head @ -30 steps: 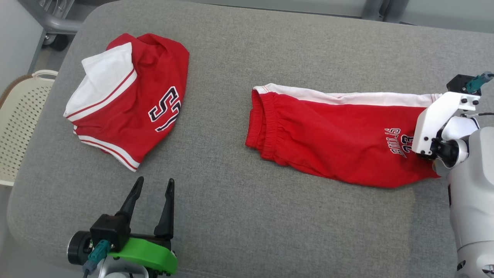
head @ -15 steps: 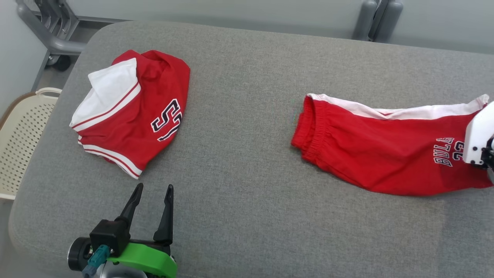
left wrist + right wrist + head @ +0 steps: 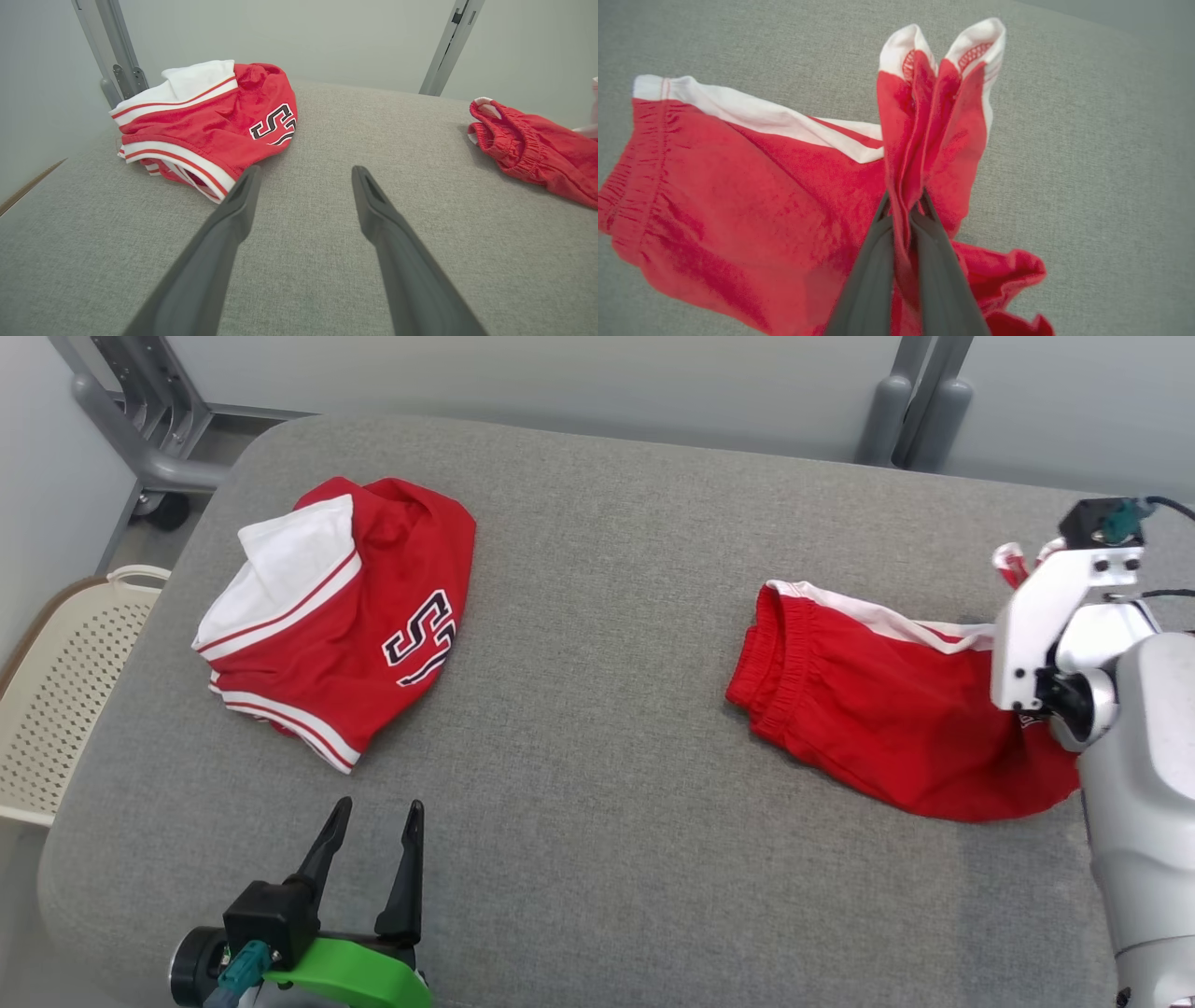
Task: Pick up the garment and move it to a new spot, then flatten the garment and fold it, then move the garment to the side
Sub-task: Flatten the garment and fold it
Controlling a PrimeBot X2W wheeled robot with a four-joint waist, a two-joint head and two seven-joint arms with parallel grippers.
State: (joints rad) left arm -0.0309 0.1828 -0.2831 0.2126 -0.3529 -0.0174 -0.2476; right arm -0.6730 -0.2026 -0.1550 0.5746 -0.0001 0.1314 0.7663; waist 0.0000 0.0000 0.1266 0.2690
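The garment, a pair of red shorts point(image 3: 868, 709) with a white side stripe, lies at the right of the grey padded table point(image 3: 597, 859), waistband toward the middle. My right gripper point(image 3: 903, 201) is shut on the bunched leg end, which stands up off the table with its white hem point(image 3: 943, 44) above the fingers. In the head view the white right wrist point(image 3: 1050, 625) covers that end. My left gripper point(image 3: 373, 812) hovers open and holds nothing near the front left edge. The left wrist view shows the open left gripper point(image 3: 303, 172) with the shorts point(image 3: 532, 149) far to the right.
A second red and white garment, a jersey point(image 3: 345, 616) with dark lettering, lies crumpled at the back left, just beyond my left fingers point(image 3: 238, 196). A cream perforated basket point(image 3: 56, 691) stands off the table's left edge. Grey metal frame legs point(image 3: 140, 429) rise behind.
The head camera has shifted. My right gripper has raised the shorts' leg end off the table, so the shorts look shorter and bunched there. The left gripper has stayed put.
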